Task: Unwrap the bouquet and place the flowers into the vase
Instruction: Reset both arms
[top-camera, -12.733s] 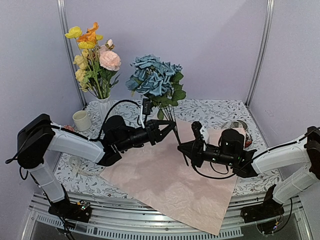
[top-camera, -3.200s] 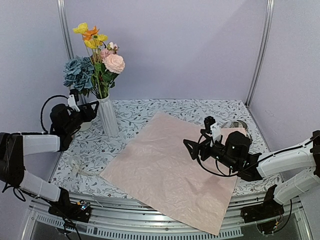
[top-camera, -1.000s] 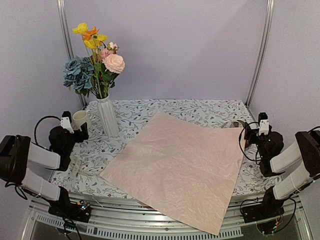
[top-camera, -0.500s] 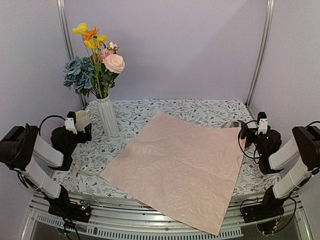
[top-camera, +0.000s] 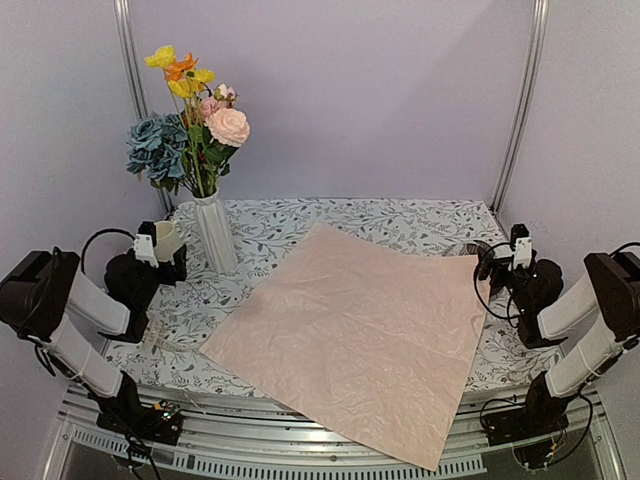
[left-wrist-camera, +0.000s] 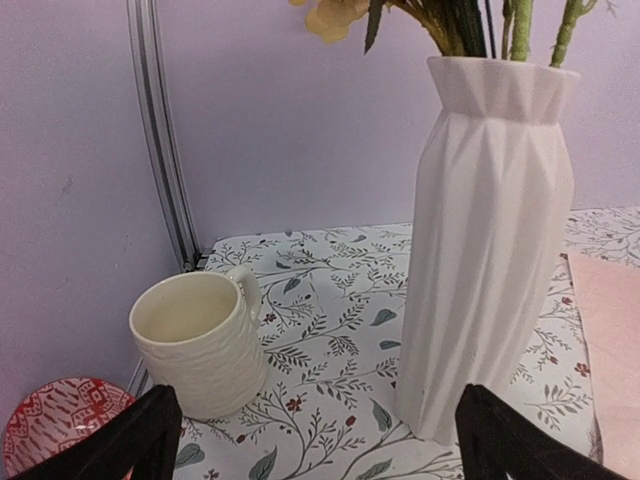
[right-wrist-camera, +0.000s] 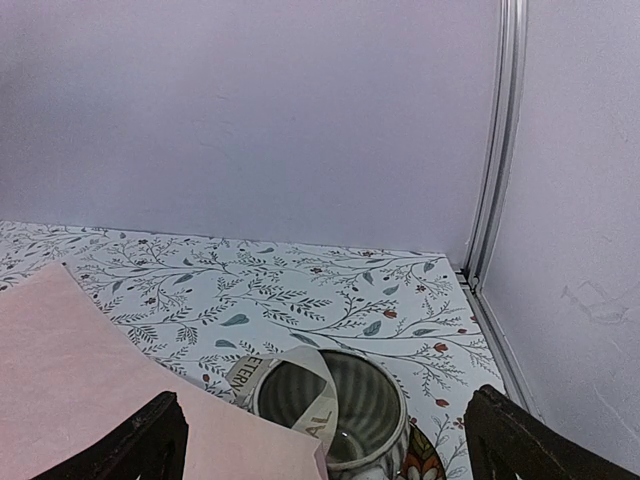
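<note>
On the left, our left fingers (left-wrist-camera: 140, 440) are spread wide and hold nothing, facing the cream mug (left-wrist-camera: 197, 345) and the white vase (left-wrist-camera: 490, 260) beside it. The flowers (top-camera: 195, 120) stand in that vase. The pink paper (top-camera: 350, 330) lies flat on the table (top-camera: 400, 220). Our right fingers (right-wrist-camera: 150, 440), also spread and empty, face a ribbed cup (right-wrist-camera: 340, 410) at the paper's corner.

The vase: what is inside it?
Green stems of the flowers go down into the vase mouth, with the blooms above. The lower stem ends are hidden by its opaque wall.
</note>
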